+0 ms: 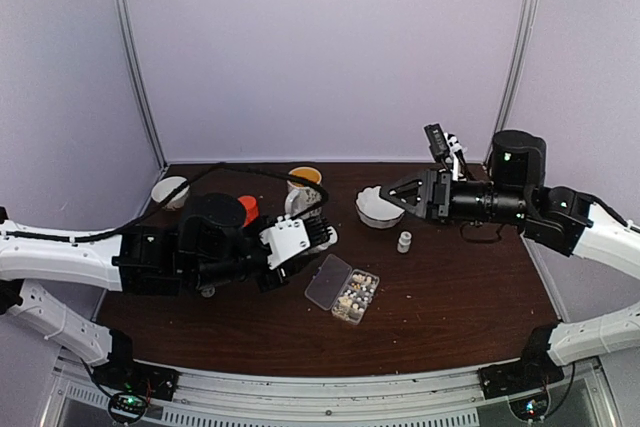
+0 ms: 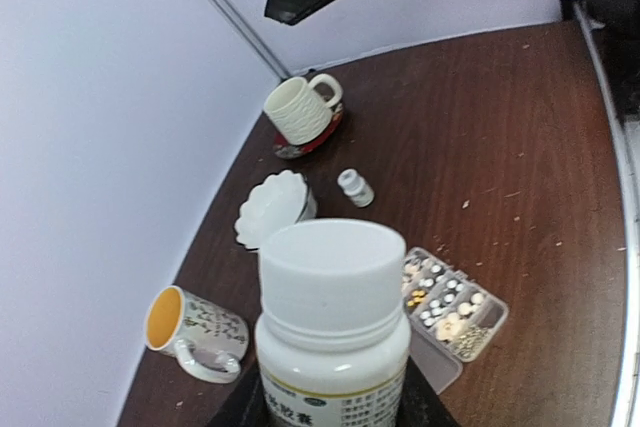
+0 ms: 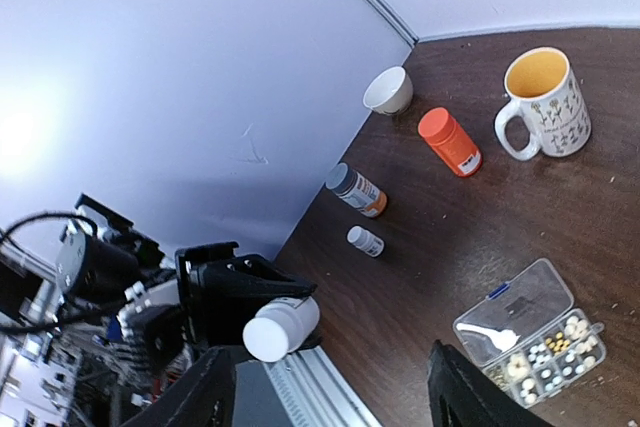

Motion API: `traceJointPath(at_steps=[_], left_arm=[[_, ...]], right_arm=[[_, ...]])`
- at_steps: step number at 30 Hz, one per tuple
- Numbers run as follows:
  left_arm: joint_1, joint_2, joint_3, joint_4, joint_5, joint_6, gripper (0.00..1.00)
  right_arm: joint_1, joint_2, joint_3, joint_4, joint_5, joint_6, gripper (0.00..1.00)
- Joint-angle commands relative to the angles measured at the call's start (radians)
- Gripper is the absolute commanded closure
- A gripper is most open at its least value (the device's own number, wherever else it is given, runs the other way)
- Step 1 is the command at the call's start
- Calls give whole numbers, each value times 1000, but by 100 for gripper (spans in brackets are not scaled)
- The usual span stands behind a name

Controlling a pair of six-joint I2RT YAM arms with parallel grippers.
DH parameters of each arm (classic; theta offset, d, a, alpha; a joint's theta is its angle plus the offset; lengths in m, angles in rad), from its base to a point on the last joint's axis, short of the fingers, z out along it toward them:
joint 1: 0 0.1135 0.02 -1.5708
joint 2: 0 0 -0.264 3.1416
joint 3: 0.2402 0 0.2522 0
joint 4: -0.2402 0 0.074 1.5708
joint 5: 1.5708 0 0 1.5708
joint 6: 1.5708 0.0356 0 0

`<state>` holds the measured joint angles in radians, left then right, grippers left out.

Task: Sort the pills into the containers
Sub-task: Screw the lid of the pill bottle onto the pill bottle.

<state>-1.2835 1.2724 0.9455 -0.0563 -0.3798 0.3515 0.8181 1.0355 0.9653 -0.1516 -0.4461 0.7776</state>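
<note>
Organizer box: clear and flat on the dark table, nearest of all to the arm bases; hinged lid open and lying flat against its left side.
Pills: whitish and tan-brown pellets gathered in the compartments of the organizer box; too small in every view to count by compartment.
Left gripper: just beyond the organizer box and slightly to its left, lifted off the table and reaching in from the left; fingers clamped on a white bottle.
White bottle: capped, with a printed label, gripped by the body with the cap end poking out past the fingers; pictured from the left wrist with the organizer box lying just beyond it.
Small white bottle: beyond the organizer box and to its right, alone on bare table, apart from everything else.
Scalloped bowl: white, farther back from the organizer box than the small white bottle, near that bottle.
Right gripper: beyond the organizer box and to its right, in the air just beside the scalloped bowl; fingers spread wide with nothing between them.
Orange bottle: beyond the organizer box to the left, behind the left arm.
Mug: patterned, yellow inside, well beyond the organizer box near the back wall.
Small bowl: white, farthest left and back from the organizer box, in the table's far corner.
</note>
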Motion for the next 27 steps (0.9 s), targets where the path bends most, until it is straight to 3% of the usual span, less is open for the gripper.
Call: traceJointPath(at_steps=[1, 6, 10, 19, 27], left_arm=[[40, -70, -31, 12, 320, -215, 88], [79, -116, -64, 81, 593, -323, 88], [87, -92, -48, 73, 754, -348, 88], [87, -62, -34, 63, 773, -388, 87], [87, -68, -35, 70, 793, -385, 87]], right_arm=[[35, -54, -8, -61, 4, -320, 31], [134, -137, -51, -10, -20, -654, 29], [155, -97, 29, -90, -142, -829, 28], [313, 107, 254, -334, -35, -1021, 34], [357, 196, 308, -371, 4, -1034, 40]])
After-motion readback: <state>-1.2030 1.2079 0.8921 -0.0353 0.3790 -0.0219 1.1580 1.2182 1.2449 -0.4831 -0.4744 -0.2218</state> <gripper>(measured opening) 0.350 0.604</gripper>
